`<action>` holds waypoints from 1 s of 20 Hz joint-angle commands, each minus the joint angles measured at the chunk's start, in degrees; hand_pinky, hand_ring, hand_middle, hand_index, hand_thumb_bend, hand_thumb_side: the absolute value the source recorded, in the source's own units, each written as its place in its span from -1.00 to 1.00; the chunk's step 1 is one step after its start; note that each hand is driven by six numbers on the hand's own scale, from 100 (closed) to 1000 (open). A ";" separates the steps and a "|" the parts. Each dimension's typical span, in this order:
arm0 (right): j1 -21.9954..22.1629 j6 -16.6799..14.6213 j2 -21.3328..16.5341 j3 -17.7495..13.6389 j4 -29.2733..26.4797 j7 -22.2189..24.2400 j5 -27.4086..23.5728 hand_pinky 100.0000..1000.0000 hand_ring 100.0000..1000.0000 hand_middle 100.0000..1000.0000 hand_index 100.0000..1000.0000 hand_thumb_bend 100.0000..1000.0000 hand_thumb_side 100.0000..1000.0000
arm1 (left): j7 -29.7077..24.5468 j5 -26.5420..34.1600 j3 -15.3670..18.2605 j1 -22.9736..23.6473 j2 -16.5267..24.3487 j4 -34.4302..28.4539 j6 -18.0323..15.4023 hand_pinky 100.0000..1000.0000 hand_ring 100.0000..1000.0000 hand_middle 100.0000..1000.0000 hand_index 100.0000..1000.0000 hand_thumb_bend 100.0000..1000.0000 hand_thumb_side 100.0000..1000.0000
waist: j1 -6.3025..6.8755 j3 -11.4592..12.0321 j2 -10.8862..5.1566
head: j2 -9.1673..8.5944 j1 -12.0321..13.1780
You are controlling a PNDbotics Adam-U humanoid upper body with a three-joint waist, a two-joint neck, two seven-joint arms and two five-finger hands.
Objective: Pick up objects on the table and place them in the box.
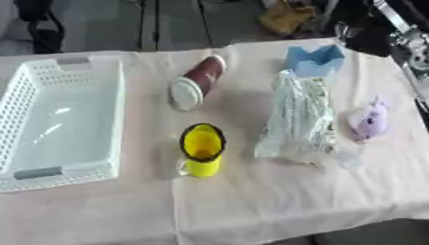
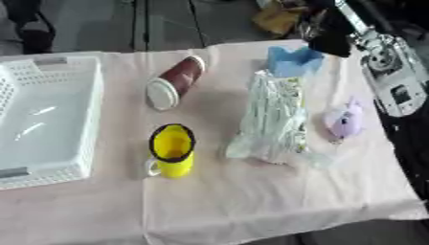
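On your cloth-covered table [image 2: 276, 201], the white perforated box [image 2: 50, 124] sits at nine o'clock. A yellow mug [image 2: 173, 150] stands near the centre, mouth facing up. At twelve o'clock from it a brown cup with a white lid [image 2: 174, 82] lies on its side, lid toward you. A clear plastic bag [image 2: 272, 119] stretches at three o'clock of the mug, with a blue object [image 2: 293, 61] at its far end. A small lilac item [image 2: 345, 120] lies right of the bag. Your right arm [image 2: 387, 72] enters from two o'clock; its hand is discernible.
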 commanded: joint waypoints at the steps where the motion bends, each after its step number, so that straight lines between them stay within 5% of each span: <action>1: -0.15 -0.84 -3.65 -0.98 1.67 1.41 2.35 0.19 0.42 0.68 0.77 -1.00 -0.42 | -0.36 -0.21 0.36 -0.26 1.04 -0.96 -0.01 -0.44 0.46 0.47 0.51 -0.66 0.84 | -0.13 -0.07 -0.83 | 0.03 -0.16; 9: 1.28 -2.76 -5.86 -1.43 7.68 7.98 6.50 0.25 0.47 0.69 0.76 -1.00 -0.25 | -0.91 -0.32 0.34 -0.22 1.13 -0.86 0.10 -0.44 0.46 0.48 0.52 -0.65 0.85 | -0.37 -0.09 -0.85 | 0.22 -0.08; 17: 2.05 -4.60 -8.08 -1.93 11.04 21.78 8.26 0.31 0.53 0.71 0.76 -1.00 0.13 | -1.48 -0.44 0.37 -0.19 1.13 -0.70 0.29 -0.45 0.47 0.48 0.52 -0.65 0.86 | -0.73 -0.20 -0.67 | 0.52 -0.08; 20: 2.19 -5.01 -8.42 -2.21 11.42 26.39 8.55 0.33 0.56 0.73 0.79 -0.97 0.45 | -1.61 -0.47 0.39 -0.16 1.12 -0.70 0.33 -0.45 0.47 0.48 0.52 -0.65 0.86 | -0.75 -0.16 -0.62 | 0.59 -0.05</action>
